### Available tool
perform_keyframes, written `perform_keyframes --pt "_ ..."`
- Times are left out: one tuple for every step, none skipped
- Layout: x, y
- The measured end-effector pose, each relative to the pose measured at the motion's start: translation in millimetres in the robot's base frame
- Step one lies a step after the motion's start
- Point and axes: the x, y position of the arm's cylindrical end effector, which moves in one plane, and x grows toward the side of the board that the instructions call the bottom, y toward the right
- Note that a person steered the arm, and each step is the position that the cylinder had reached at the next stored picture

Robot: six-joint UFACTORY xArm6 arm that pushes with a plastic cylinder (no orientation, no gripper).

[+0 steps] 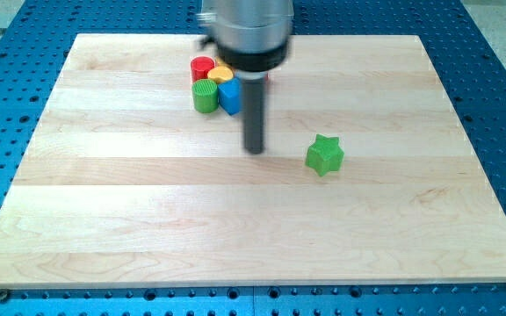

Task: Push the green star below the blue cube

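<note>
The green star (325,155) lies on the wooden board (148,228), right of the middle. The blue cube (229,96) sits near the view's top, in a tight cluster, partly hidden by the rod. My tip (254,151) rests on the board, left of the green star with a clear gap between them, and below and a little right of the blue cube.
The cluster at the view's top also holds a red cylinder (202,68), a yellow block (221,74) and a green cylinder (205,96). The arm's grey body (247,31) hangs over the board's top edge. A blue perforated table (499,79) surrounds the board.
</note>
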Motion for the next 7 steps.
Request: perform_keyframes --pt "-32.8 101.7" --pt "71.4 96.6" --pt "58.3 -59.1" --pt "90.7 -74.9" --pt "123.4 17.3" --pt "64.1 111.7" --pt "29.3 -32.3"
